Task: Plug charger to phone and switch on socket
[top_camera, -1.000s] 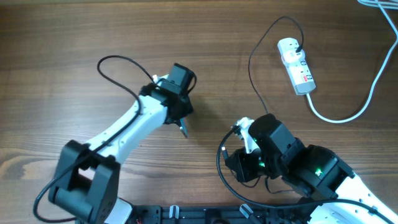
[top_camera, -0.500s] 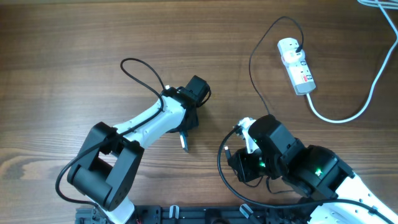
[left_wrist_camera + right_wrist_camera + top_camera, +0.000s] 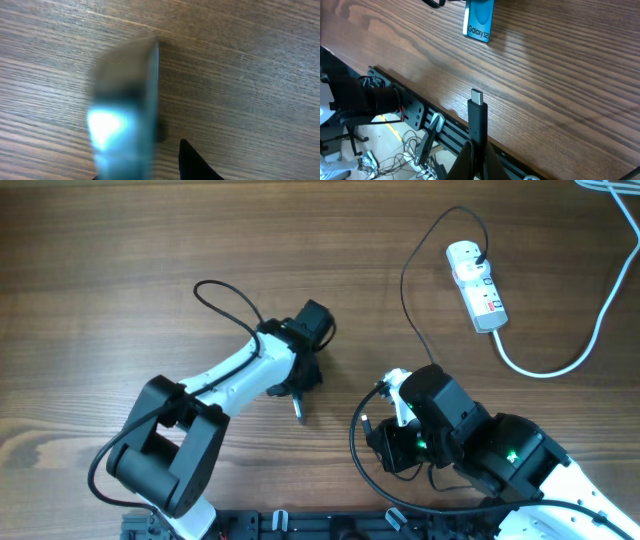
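Observation:
The phone (image 3: 298, 408) stands on edge on the wooden table, a thin sliver from overhead. In the right wrist view its teal "Galaxy" screen (image 3: 479, 20) faces me. My left gripper (image 3: 298, 392) is over the phone (image 3: 125, 110), jaws slightly open, and a gap shows between it and the one visible black finger (image 3: 197, 162). My right gripper (image 3: 385, 445) is shut on the charger plug (image 3: 477, 117), whose metal tip points towards the phone. The charger's black cable (image 3: 405, 290) runs to the white socket (image 3: 476, 285) at the back right.
A thick white cord (image 3: 560, 365) curves from the socket off the right edge. A black rail (image 3: 420, 112) lines the table's front edge, with loose wires below it. The left arm's own black cable (image 3: 225, 295) loops over the table.
The left arm swung right and brought the phone nearer the right gripper. Its jaws have parted around the phone. The right arm has not moved.

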You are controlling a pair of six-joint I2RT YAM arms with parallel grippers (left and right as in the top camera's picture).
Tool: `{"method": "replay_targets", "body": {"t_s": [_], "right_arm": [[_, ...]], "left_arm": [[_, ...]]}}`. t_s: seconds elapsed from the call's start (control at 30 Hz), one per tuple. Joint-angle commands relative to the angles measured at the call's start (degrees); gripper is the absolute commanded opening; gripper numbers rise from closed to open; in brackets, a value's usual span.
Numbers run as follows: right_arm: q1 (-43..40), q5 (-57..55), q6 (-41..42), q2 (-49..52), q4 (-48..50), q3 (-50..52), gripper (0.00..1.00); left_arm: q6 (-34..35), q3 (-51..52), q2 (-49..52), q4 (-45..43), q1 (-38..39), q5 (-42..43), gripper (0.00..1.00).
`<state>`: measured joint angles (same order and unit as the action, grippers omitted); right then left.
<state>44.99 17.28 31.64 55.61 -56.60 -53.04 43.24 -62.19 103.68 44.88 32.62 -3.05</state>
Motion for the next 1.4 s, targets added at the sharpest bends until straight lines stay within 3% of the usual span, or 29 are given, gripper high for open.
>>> {"method": "replay_targets", "body": {"t_s": [0.0,0.4,0.57,0.73,0.93,1.0,1.1,1.17,1.37], "right_arm": [[-0.20,-1.14,0.26,0.07,-0.07,-0.85,0.04],[-0.20,-1.11,0.31,0.07,-0.09,-0.85,0.04],[-0.20,-1.11,0.28,0.07,-0.09,-0.85,0.04],[-0.20,-1.11,0.28,0.07,-0.09,-0.85,0.05],[-0.20,-1.11,0.28,0.04,-0.13,-0.85,0.05],[-0.20,-1.11,0.26,0.07,-0.44,-0.85,0.05],[-0.20,-1.11,0.26,0.04,-0.83,-0.85,0.05],[-0.20,-1.09,0.28,0.04,-0.90,-0.85,0.04],[-0.20,2.38,0.50,0.07,-0.85,-0.85,0.04]], "left_arm": [[0.52,0.37,0.37,0.87,-2.84,8.28,0.28],[0.55,0.37,0.37,2.54,-4.63,9.27,0.25],[0.55,0.37,0.35,2.56,-5.14,11.91,0.29],[0.55,0.37,0.35,2.78,-7.89,14.64,0.22],[0.55,0.37,0.35,2.75,-8.90,15.69,0.28],[0.55,0.37,0.35,2.75,-8.90,15.72,0.19],[0.55,0.37,0.35,2.75,-8.90,16.39,0.15],[0.55,0.37,0.35,2.75,-8.92,16.74,0.04],[-1.42,0.35,-0.70,-0.44,-9.49,23.45,0.04]]}}
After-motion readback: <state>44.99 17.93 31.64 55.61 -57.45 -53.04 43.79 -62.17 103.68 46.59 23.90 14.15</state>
